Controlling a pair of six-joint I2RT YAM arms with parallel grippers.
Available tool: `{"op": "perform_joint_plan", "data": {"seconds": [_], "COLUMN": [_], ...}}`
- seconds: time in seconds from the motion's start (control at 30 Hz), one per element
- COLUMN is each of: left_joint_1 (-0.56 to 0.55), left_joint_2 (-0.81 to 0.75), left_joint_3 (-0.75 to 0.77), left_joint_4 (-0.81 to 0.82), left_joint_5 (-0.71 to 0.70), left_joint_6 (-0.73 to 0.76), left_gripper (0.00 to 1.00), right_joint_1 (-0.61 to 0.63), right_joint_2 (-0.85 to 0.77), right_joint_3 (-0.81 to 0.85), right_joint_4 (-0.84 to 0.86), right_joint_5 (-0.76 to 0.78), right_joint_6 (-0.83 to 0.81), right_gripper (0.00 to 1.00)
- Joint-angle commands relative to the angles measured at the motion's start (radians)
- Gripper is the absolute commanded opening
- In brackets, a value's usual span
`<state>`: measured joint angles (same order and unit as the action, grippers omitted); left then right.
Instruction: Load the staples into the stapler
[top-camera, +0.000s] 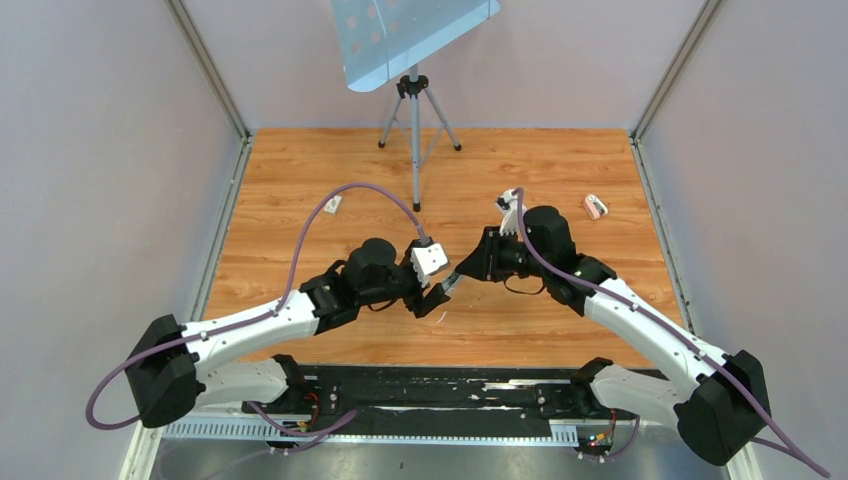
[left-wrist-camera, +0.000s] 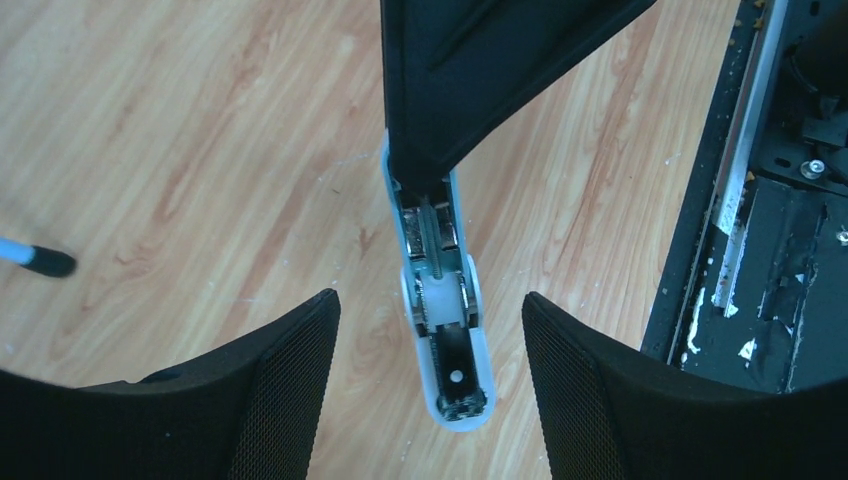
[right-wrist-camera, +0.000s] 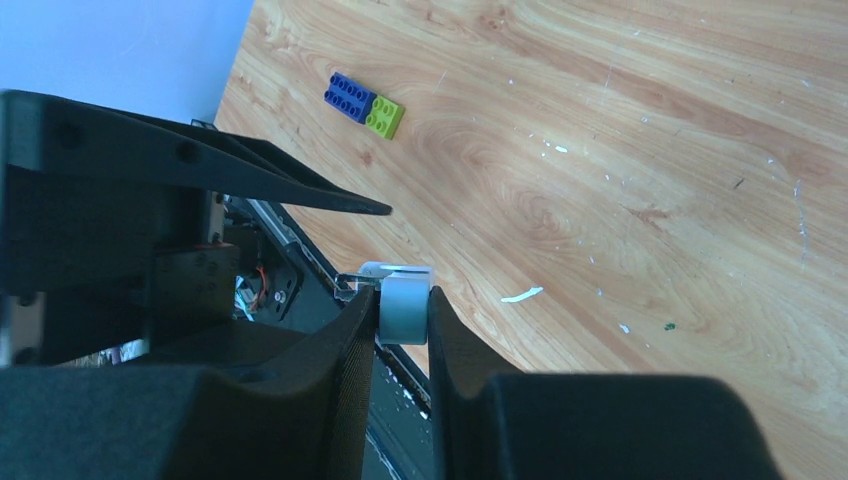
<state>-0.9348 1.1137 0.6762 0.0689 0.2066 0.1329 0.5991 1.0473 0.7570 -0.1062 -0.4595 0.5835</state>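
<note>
Right fingers (right-wrist-camera: 455, 350) clamping narrowly on pale plastic mini stapler (left-wrist-camera: 447, 330) | left fingers (left-wrist-camera: 285, 385) gaping wide at its 6 o'clock | magazine (left-wrist-camera: 440, 235) lying open, loading seemingly pending

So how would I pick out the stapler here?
Find the middle of the wooden table, where the left arm and right arm meet. The stapler is the slim pale piece pinched in the right gripper, reaching between the open fingers of the left gripper. Unlike the blue-and-green block lying on the wood, it is long and whitish, with a spring and metal channel showing.
</note>
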Motion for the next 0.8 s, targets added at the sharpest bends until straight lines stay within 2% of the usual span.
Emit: {"op": "perform_joint_plan", "data": {"seconds": [0.0, 0.17, 0.3, 0.57, 0.77], "left_joint_1": [-0.017, -0.02, -0.022, -0.022, -0.022], "left_joint_2": [0.042, 0.067, 0.077, 0.103, 0.167], "left_joint_3": [0.022, 0.021, 0.014, 0.005, 0.042], "left_joint_4": [0.032, 0.048, 0.078, 0.12, 0.11], "left_joint_5": [-0.036, -0.069, -0.071, -0.08, -0.107], "left_joint_6": [-0.08, -0.101, -0.111, -0.165, -0.203], "left_gripper": [0.69, 0.66, 0.59, 0.28, 0.15], "right_joint_1": [-0.014, -0.014, -0.015, -0.014, -0.014], "right_joint_2": [-0.008, -0.015, -0.015, -0.013, -0.044], "right_joint_3": [-0.004, -0.012, -0.019, -0.03, -0.038], "right_joint_4": [0.045, 0.053, 0.058, 0.065, 0.051], "right_joint_5": [0.028, 0.041, 0.04, 0.039, 0.077], "right_joint_6": [0.034, 0.037, 0.038, 0.037, 0.033], "right_gripper": [0.03, 0.03, 0.03, 0.06, 0.12]}}
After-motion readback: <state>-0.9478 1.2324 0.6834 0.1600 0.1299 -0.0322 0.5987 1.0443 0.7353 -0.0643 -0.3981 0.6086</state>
